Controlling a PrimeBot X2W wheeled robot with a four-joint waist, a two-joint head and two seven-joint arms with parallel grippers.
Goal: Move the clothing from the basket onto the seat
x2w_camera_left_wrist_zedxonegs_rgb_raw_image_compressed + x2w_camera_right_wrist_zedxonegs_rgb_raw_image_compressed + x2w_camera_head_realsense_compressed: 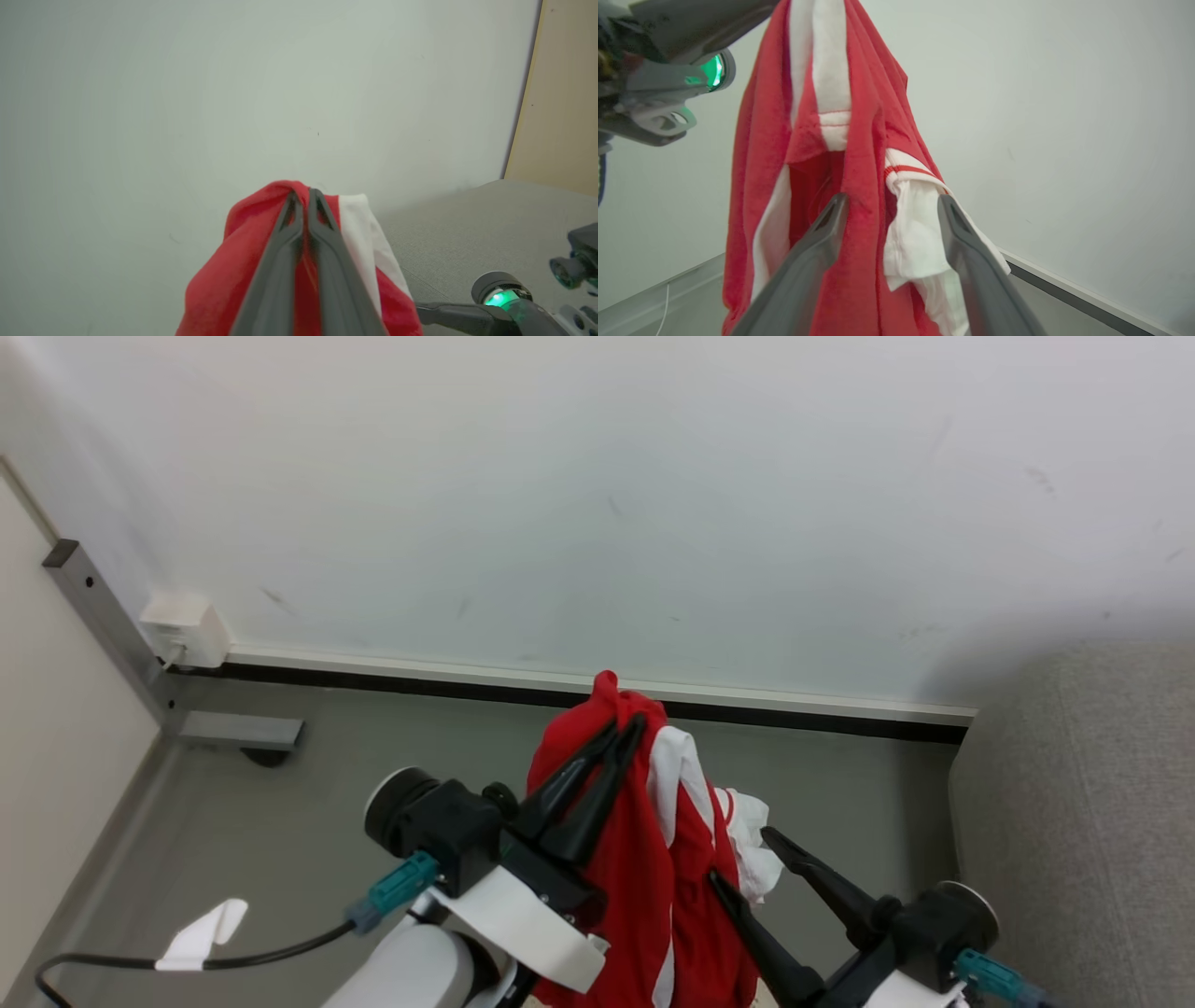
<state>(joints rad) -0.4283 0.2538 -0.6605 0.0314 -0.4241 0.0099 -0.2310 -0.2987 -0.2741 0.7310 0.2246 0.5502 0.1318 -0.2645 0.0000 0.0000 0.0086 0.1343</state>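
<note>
The red clothing (644, 859) with white stripes hangs in the air from my left gripper (628, 726), which is shut on its top fold. The left wrist view shows the two fingers pressed together over the clothing (243, 261). My right gripper (742, 859) stands open just right of the hanging cloth, its jaws spread on either side of a lower red and white part of the clothing (859, 186) without pinching it. The light grey seat (1083, 821) lies at the right edge, also visible as the seat (476, 224) in the left wrist view. The basket is out of view.
A white wall (653, 504) with a dark baseboard stands close ahead. Grey floor (373, 747) lies below it. A metal rail (112, 616) and a white socket box (187, 630) are at the left. A black cable (187, 961) runs along the lower left.
</note>
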